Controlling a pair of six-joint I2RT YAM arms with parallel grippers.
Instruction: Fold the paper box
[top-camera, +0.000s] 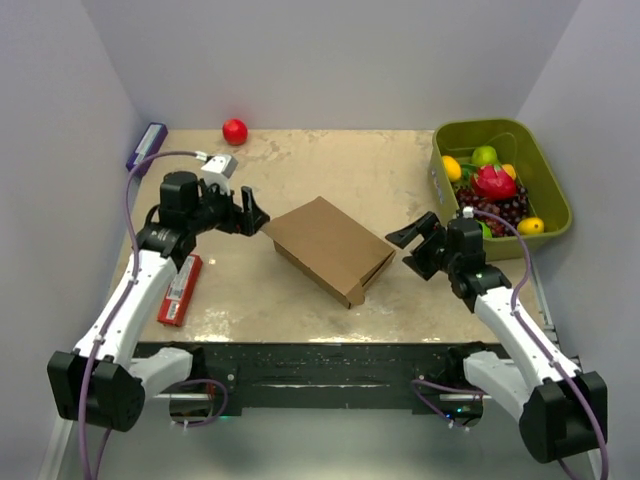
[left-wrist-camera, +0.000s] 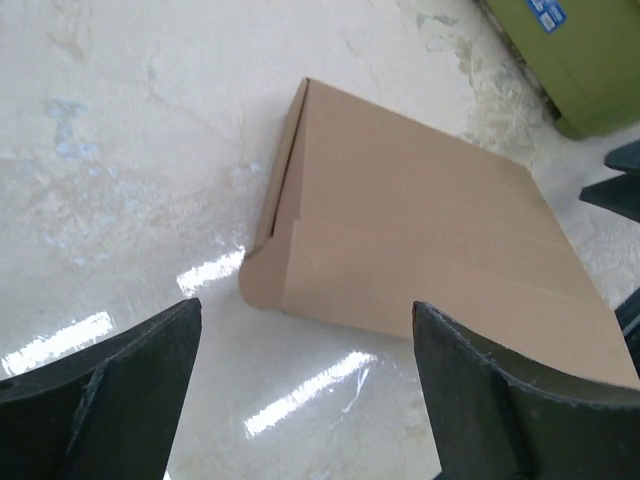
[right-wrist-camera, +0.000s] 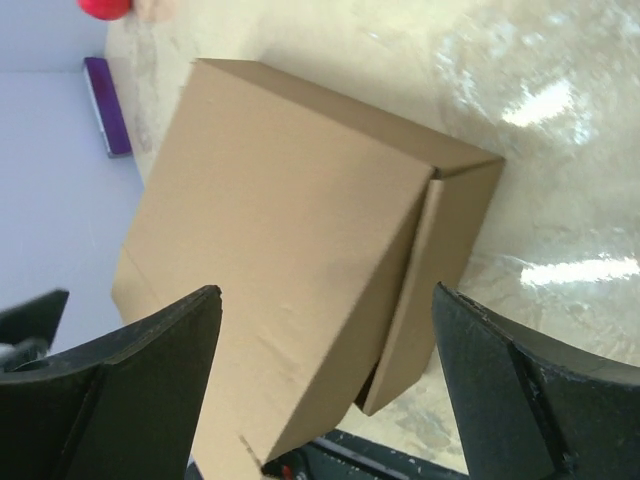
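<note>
The paper box (top-camera: 330, 248) lies in the middle of the table as a shallow brown cardboard rectangle with its lid down. A side flap at its near right end stands slightly ajar (right-wrist-camera: 430, 290). My left gripper (top-camera: 256, 218) hovers just off the box's left corner, open, with only bare table between its fingers (left-wrist-camera: 305, 390). The box (left-wrist-camera: 430, 240) lies beyond its tips. My right gripper (top-camera: 404, 243) is at the box's right corner, also open (right-wrist-camera: 320, 380). The box (right-wrist-camera: 290, 250) fills that view past its fingers (right-wrist-camera: 530, 390), and I see no grip on it.
A green bin (top-camera: 480, 125) with toy fruit stands at the back right, close behind the right arm. A red ball (top-camera: 234, 131) and a purple block (top-camera: 146, 148) lie at the back left. A red bar (top-camera: 180, 290) lies under the left arm.
</note>
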